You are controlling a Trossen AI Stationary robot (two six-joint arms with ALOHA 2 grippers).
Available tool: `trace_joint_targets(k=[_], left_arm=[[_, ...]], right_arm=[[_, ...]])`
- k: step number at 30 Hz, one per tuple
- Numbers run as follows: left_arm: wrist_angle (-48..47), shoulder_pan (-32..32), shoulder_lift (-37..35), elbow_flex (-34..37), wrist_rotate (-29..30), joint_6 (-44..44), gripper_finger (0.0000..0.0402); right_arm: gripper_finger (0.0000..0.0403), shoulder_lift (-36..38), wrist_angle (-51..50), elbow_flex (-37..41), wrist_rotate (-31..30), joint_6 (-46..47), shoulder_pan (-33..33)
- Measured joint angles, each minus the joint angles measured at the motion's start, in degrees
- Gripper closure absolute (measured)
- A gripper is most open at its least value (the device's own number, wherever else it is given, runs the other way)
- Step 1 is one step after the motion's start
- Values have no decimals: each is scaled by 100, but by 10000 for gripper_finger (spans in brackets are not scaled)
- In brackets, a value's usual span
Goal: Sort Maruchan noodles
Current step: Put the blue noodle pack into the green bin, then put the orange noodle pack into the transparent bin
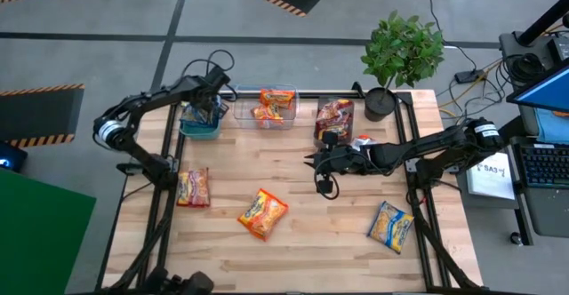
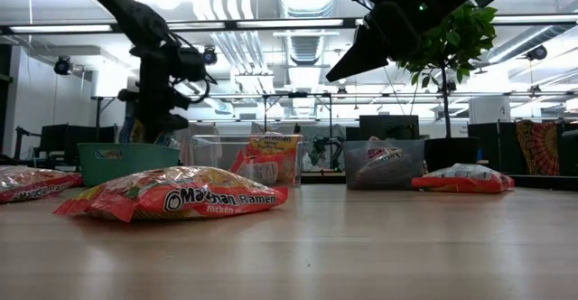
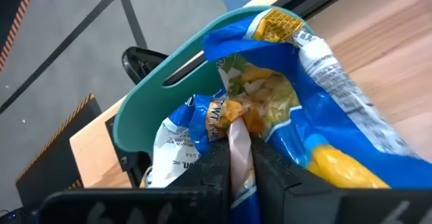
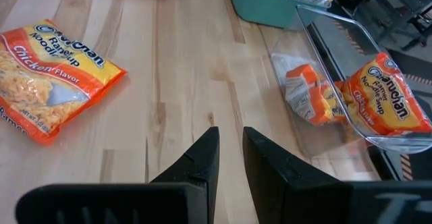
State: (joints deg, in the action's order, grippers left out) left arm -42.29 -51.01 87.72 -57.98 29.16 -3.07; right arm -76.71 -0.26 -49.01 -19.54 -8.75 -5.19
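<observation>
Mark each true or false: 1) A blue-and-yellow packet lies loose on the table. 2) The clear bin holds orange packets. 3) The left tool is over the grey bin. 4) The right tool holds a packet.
1) True: a blue-and-yellow crinkly plastic noodle packet lies on the wooden table.
2) True: the clear plastic bin holds orange noodle packets.
3) False: the left tool is over the teal plastic bin.
4) False: the right tool is empty.

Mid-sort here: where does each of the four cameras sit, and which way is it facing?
High: overhead, straight down on table and both arms.
Low: tabletop height, level across to bins; arms overhead.
Left wrist: over teal bin; left gripper pinches blue packet.
Right wrist: over bare wood; right gripper, a narrow gap between its fingers.
Shared: orange packet in high and right wrist.
</observation>
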Motion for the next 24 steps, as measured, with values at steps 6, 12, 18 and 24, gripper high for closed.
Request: trace_joint_targets(k=[6, 12, 18, 24], left_arm=[[-195, 63, -425, 0, -11, -45, 326], [-233, 403, -1164, 0, -538, -301, 272], [-242, 1255, -2001, 140, -1375, -832, 249], [364, 2960, -2591, 765, -1438, -1337, 248]], right_arm=[[344, 0, 9, 2, 0, 68, 0], [344, 0, 10, 2, 1, 392, -2], [344, 0, 10, 2, 54, 827, -2], [344, -15, 10, 4, 744, 1189, -2]])
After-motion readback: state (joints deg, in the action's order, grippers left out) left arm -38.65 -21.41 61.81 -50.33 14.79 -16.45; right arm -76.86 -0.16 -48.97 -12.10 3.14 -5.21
